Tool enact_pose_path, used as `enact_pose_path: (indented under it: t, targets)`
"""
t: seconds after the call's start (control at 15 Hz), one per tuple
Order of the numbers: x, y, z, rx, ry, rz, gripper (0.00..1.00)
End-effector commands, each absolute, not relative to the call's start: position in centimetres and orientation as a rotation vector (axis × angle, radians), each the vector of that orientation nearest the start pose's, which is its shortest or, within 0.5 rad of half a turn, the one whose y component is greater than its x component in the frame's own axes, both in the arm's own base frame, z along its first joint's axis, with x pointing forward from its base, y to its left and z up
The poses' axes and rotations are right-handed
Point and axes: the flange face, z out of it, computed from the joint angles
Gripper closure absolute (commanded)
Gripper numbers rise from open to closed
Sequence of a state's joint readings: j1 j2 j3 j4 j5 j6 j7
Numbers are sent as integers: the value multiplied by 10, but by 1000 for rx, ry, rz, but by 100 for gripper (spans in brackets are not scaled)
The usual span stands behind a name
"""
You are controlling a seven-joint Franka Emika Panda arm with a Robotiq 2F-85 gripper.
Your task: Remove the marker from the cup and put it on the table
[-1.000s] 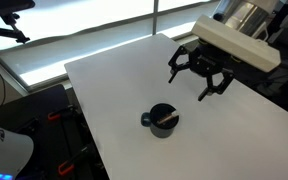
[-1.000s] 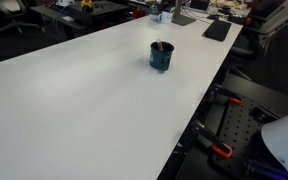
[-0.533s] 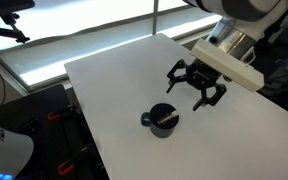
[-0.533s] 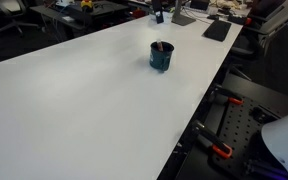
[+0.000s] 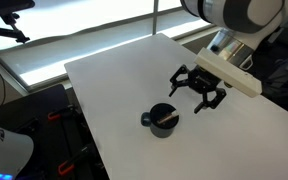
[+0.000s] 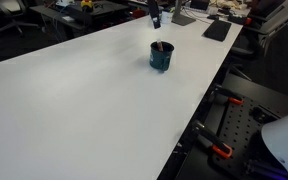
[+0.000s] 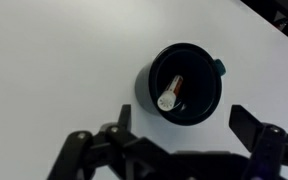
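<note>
Table [image 5: 114, 80] – big white top, bare around the cup, with a few things at the far end; plenty of room for the drop-off.

Gripper [image 5: 192, 92] – jaws spread wide, holding nothing. Over the last second it has come down, with hardly any sideways move: now it hangs lower, but still well above the cup and to one side. Jaw spread is the same as before.

Cup [image 5: 162, 120] – dark mug, upright, hasn't budged. In the wrist view the cup [image 7: 179, 83] sits just ahead of the gripper [image 7: 180, 135], roughly on the line between the two fingers. No contact yet.

Marker [image 7: 170, 93] – in the cup, leaning on the inner wall, pale end up. From outside, only a sliver of it [image 6: 161, 45] pokes over the rim.

My read: approach is still under way, grasp not started. What's left is a short slide over the mouth, then straight down with the fingers either side of the pale end. Risk is clipping the rim and shoving the cup.
</note>
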State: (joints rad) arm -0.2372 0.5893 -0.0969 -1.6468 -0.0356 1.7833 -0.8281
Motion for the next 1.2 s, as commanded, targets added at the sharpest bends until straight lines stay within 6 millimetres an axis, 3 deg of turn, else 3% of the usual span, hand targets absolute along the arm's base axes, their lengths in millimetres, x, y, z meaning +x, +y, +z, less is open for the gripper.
enact_pose_path:
  t: [0.0, 0.47, 1.13]
  targets:
    - [600, -209, 238, -2800, -735, 656, 0]
    - [610, -202, 210, -2766, -774, 716, 0]
    - [602, -205, 203, -2775, -740, 697, 2]
